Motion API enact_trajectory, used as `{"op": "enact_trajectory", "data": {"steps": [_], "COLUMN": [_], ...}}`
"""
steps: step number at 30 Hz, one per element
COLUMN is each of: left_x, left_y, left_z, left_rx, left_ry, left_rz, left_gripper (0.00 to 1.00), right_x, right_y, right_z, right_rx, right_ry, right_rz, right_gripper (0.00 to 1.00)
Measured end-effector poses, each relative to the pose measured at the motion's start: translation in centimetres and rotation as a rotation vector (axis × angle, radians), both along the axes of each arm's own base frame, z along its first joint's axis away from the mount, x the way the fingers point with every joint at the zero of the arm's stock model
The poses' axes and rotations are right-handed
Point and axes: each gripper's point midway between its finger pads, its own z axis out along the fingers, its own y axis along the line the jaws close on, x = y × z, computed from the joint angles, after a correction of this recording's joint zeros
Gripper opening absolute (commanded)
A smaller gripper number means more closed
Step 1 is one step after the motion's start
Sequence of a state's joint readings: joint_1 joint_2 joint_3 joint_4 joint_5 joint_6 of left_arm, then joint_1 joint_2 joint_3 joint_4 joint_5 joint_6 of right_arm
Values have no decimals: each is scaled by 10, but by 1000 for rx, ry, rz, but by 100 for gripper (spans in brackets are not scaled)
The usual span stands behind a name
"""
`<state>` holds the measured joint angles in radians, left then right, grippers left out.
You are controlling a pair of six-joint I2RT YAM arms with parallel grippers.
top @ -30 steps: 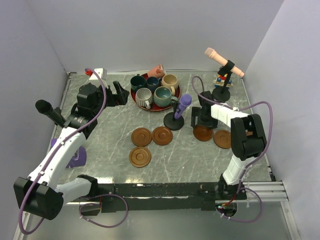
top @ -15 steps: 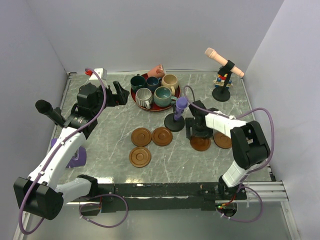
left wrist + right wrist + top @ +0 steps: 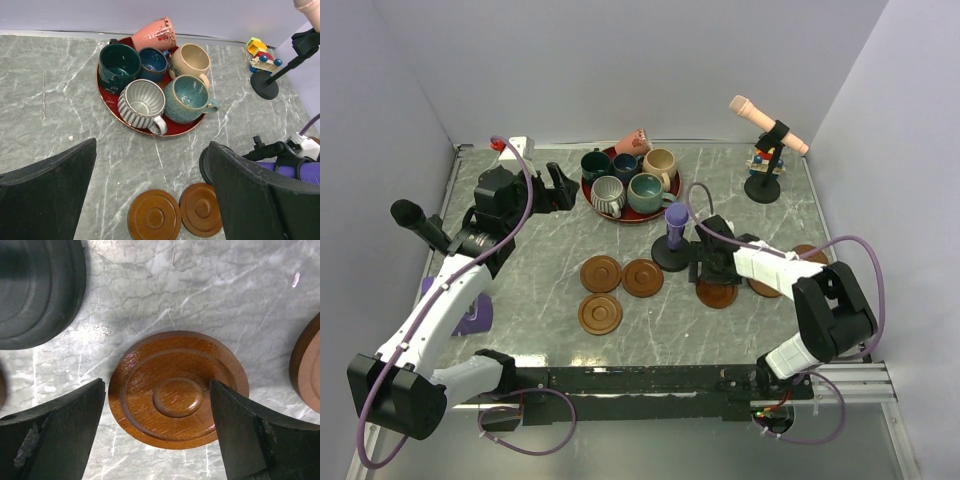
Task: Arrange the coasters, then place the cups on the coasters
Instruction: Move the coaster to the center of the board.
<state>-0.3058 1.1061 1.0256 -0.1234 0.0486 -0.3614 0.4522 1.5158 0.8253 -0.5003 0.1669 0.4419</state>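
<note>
The right tool stood open directly over a coaster, straddling it, toward the near edge of the table. The left tool, also open, hung farther away beside the cups

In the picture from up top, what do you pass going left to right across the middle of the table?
Round brown wooden coaster → second brown wooden coaster → purple toy microphone on its black round base → third brown wooden coaster.

right arm: drew coaster nearer, leftward; purple microphone: nudged nearer
</note>
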Motion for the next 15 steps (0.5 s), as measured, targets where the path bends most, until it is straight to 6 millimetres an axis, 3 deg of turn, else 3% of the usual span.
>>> {"op": "enact_trajectory", "data": {"steps": [6, 15], "left_x": [0, 0], "left_y": [0, -1], "left_z": [0, 0], "left_rx": [0, 0], "left_ry": [0, 0], "left_rz": [0, -2], "left_gripper": [96, 96], "right_x": [-7, -43], "right_y": [2, 1], "right_z": [4, 23], "right_rx": [72, 217], "right_ry": [-61, -180], "right_rz": [-61, -82], "right_gripper": [93, 79]}}
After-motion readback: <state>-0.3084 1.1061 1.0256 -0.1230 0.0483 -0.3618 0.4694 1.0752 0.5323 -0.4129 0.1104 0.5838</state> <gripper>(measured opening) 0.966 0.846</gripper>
